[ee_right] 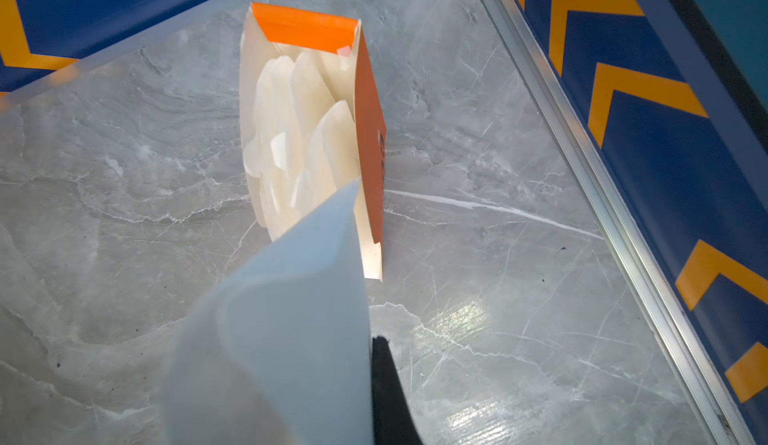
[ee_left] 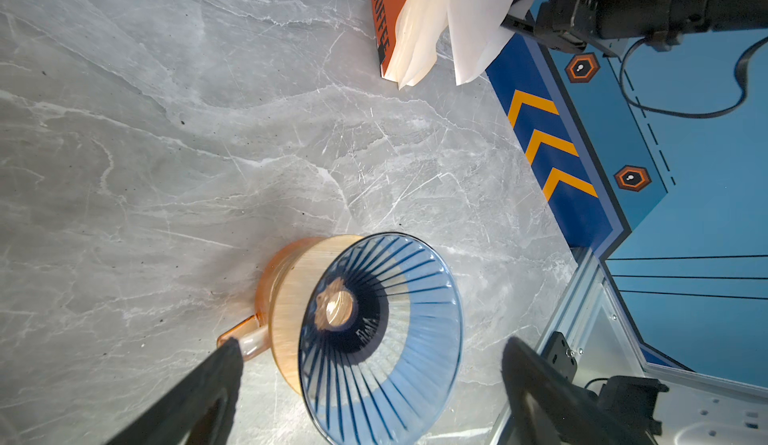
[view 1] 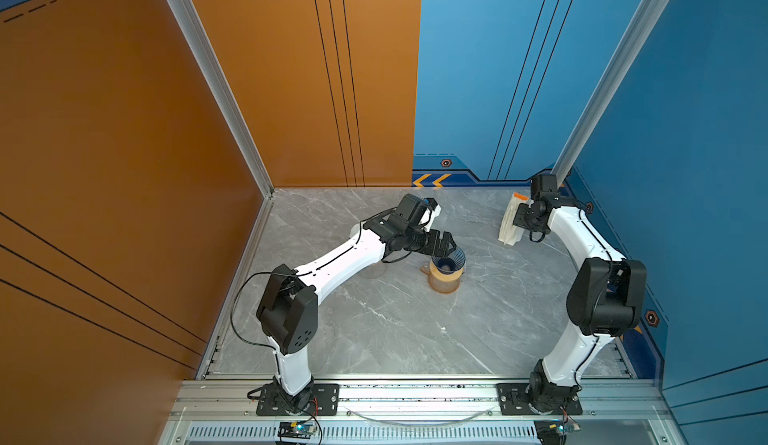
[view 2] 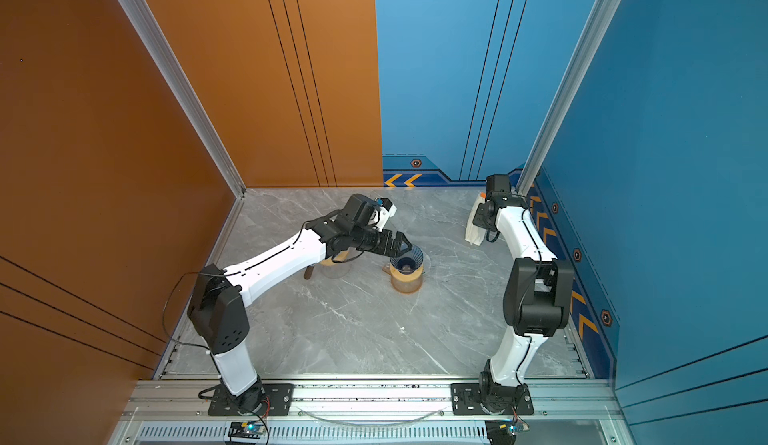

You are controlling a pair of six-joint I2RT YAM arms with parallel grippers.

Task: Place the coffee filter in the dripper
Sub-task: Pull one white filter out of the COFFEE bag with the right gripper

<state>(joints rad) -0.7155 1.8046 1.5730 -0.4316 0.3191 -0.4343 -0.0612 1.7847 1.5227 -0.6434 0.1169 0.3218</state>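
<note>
- White paper, thin and limp: the coffee filter (ee_right: 291, 339) is pinched in the right claw (ee_left: 515, 15), which is closed tight on one edge; the sheet hangs just beside the filter box (ee_right: 370, 131), and I cannot tell whether it is wholly free of the stack inside
- Seen in both top views, the box stands at about 2 o'clock on the worktop (view 1: 395, 330), well apart from the dripper (view 1: 449, 261), which sits near the middle on an amber jug (view 1: 444, 283)
- the left claw (view 1: 445, 244) is spread wide and holds nothing; it hangs close to the dripper's rim at about 10 o'clock; contact cannot be judged
- Step in hand, as I read it: drawing the filter up and away from the box, not yet across to the empty cone
- Risks from here:
- the paper is gripped at one edge only, so a fast swing could make it flap, crease or slip out
- a neighbouring filter may cling and come along, or the light box may tip, if the sheet drags on the stack
- the dripper merely rests on the jug; a knock from either claw could shift or topple it
- the wide left claw beside the rim narrows the way in; the two arms could meet over the cone
- a flat, folded filter may sit crooked or bridge the rim rather than settle inside
</note>
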